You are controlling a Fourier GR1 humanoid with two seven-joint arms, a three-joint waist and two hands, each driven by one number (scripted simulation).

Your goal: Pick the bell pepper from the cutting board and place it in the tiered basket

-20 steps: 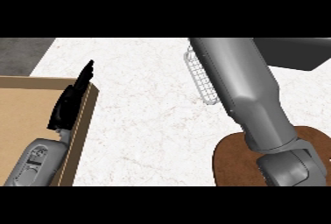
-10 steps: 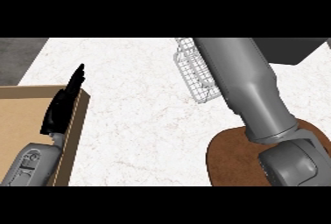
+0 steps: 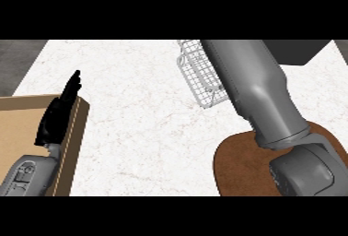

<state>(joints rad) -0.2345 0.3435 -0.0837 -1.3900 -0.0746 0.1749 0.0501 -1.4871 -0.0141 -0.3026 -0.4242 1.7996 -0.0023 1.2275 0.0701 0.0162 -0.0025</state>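
white marble counter, one arm stretched over the basket

white, faintly veined stone [image 3: 149, 120] fills most of the head view and is the largest surface in sight. next in size is the robot's right forearm [image 3: 262, 97], a thick grey limb that rises from the lower right and runs up past the top of the visible scene; the right hand itself lies beyond that edge, so whether it is released, clenched or grasping something cannot be told. under the arm's lower part sits a round, dark brown cutting board [image 3: 238, 170], its left rim showing bare wood, the rest covered by the arm. a pale tan wooden tray or box [image 3: 27, 115] occupies the lower left corner, its right wall running down beside the left forearm. the tiered basket [image 3: 197, 76], a white wire grid, stands on the counter near the top centre, just left of the right forearm and partly hidden behind it. smallest is the left hand [image 3: 58, 115], black, its fingers straight and together, pointing up along the tan wall's edge, released and holding nothing. the bell pepper shows nowhere: not on the visible part of the board, nor in the visible mesh of the basket.
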